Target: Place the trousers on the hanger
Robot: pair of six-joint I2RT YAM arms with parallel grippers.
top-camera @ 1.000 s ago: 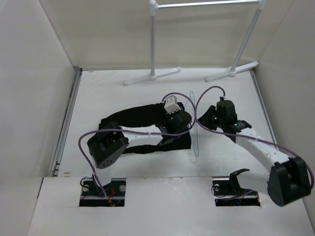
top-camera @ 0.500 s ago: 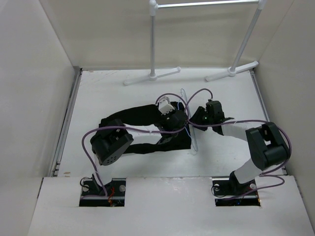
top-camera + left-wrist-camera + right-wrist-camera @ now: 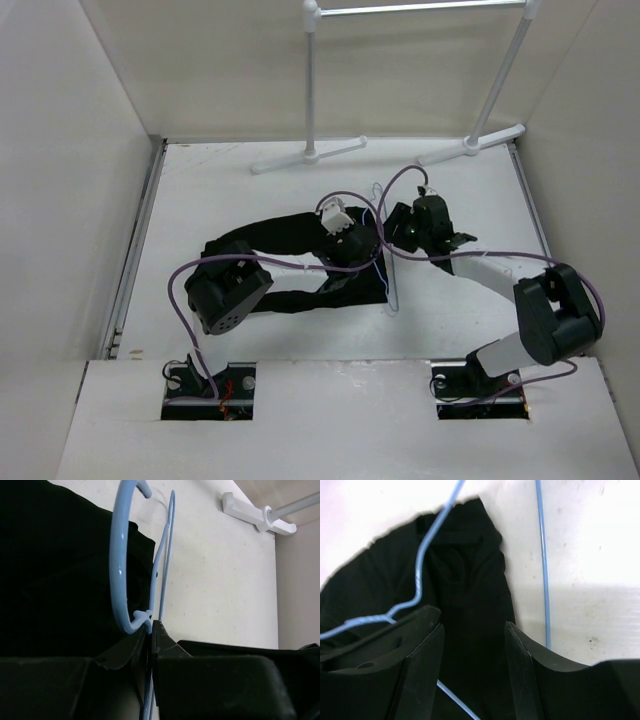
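Note:
The black trousers [image 3: 270,240] lie crumpled on the white table left of centre; they also show in the left wrist view [image 3: 60,580] and the right wrist view [image 3: 465,590]. The thin pale blue hanger [image 3: 391,280] stands at their right end, with its hook [image 3: 117,560] up. My left gripper [image 3: 362,252] is shut on the hanger's neck [image 3: 150,625] just under the hook. My right gripper [image 3: 400,232] is open beside the hanger, its jaws [image 3: 472,675] spread over the trousers fabric, with the hanger wires [image 3: 542,555] running past them.
A white garment rack [image 3: 415,10] with a metal rail stands at the back, its feet [image 3: 310,155] [image 3: 470,145] on the table. White walls close in both sides. Purple cables loop over both arms.
My right arm has folded in and its gripper has moved left and back toward the hanger top. The hanger and my left gripper have shifted slightly left.

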